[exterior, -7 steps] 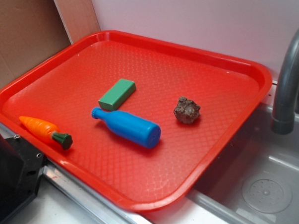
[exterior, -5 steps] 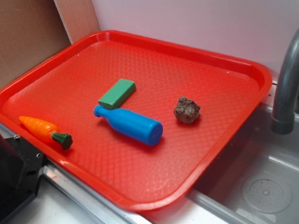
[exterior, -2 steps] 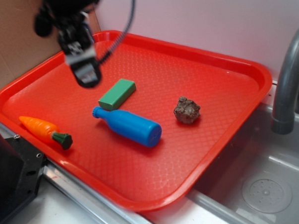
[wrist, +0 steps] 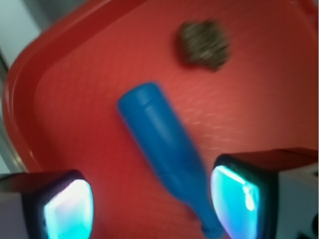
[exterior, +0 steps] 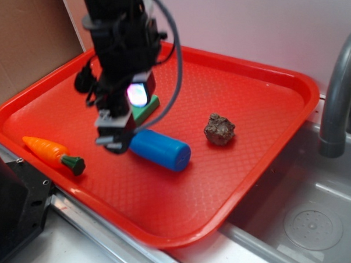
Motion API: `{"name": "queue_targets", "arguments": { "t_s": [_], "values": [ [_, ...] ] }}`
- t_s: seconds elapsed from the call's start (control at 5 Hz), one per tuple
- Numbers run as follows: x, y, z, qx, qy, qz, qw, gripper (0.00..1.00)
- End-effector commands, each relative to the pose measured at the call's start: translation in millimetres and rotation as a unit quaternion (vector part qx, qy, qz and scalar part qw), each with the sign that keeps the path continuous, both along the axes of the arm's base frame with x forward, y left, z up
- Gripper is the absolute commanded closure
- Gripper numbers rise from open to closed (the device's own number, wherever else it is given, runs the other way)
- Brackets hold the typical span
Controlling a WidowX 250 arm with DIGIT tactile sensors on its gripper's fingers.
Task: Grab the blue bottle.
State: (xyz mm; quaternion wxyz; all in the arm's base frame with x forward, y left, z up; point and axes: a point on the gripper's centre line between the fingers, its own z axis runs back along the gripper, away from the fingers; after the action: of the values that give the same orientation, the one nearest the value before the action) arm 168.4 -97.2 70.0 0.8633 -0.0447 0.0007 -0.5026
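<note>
Red plastic tray (exterior: 262, 122) w/ cross-hatch texture and raised rim sits beside a grey sink (exterior: 319, 218); faucet (exterior: 337, 95) on the sink side, cardboard (exterior: 20, 45) behind the far corner. All positions below are rel. to the bottle.

Bottle (exterior: 160, 149) lies on its side roughly mid-tray: smooth bright blue plastic, cylindrical body, narrow neck. Exterior view only shows the body; the neck end is hidden behind the gripper (exterior: 118, 136). Wrist cam shows the neck (wrist: 202, 209) running down between the fingers, closer to the right-hand pad (wrist: 241, 199) than the other.

Gripper is over the neck end, jaws spread wide, nothing held, no contact visible. Prob. placed there to straddle the thin end, but it's off-centre, so it likely needs a small lateral fix and more descent before closing. Round, slick body means it could roll or squirt out if pinched off-axis.

Other items:
- green block (exterior: 145, 109), flat rectangular, just behind the bottle, partly hidden by the arm. Near enough to foul a finger.
- toy carrot (exterior: 51, 153), orange w/ dark green stub, well clear beyond the neck end, near the tray edge.
- brown lump (exterior: 220, 129), rough and irregular, beyond the base end, apart from it.
</note>
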Motion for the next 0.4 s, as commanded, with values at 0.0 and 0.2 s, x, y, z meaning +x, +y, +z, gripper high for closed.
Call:
{"name": "queue_targets", "arguments": {
  "t_s": [0.0, 0.2],
  "values": [
    [6, -9, -56, 0.006, -0.033, -0.019, 0.999, 0.0],
    [1, -25, -61, -0.008, -0.027, -0.039, 0.999, 0.0]
  ]
}}
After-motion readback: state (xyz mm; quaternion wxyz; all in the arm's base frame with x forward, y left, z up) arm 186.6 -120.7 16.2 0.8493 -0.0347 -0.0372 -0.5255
